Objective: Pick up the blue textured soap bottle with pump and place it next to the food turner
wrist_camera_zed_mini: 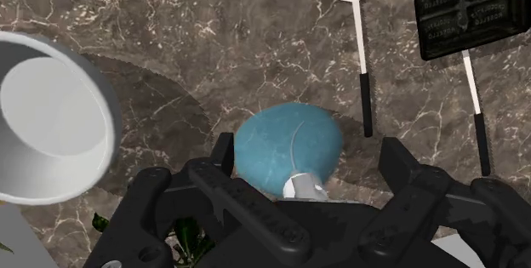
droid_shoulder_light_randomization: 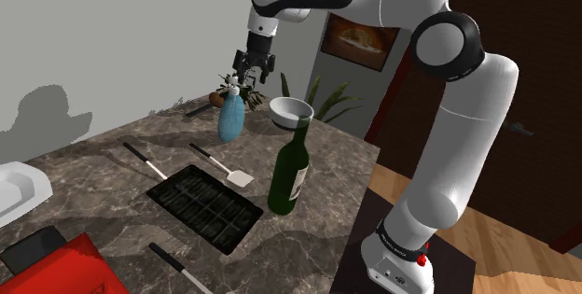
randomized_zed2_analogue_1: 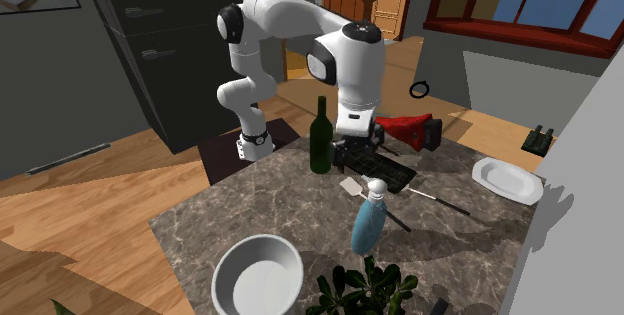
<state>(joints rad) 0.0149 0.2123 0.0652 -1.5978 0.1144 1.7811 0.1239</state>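
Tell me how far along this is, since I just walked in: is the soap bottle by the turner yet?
Nothing is done yet: the blue bottle stands on the counter, apart from the turner. In hand: the open jaws hang just above its pump, one on each side, not gripping. Left: close on it, lift it and set it down beside the turner.

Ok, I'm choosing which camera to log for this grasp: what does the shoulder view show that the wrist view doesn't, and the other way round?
Shoulder view's own: the white arm, a green bottle standing upright, and a red object at the counter's near corner.
Wrist view's own: a look from above at the open gripper straddling the blue soap bottle.
Shared: that bottle, the white bowl, the turner, the black grill tray, the marbled counter.
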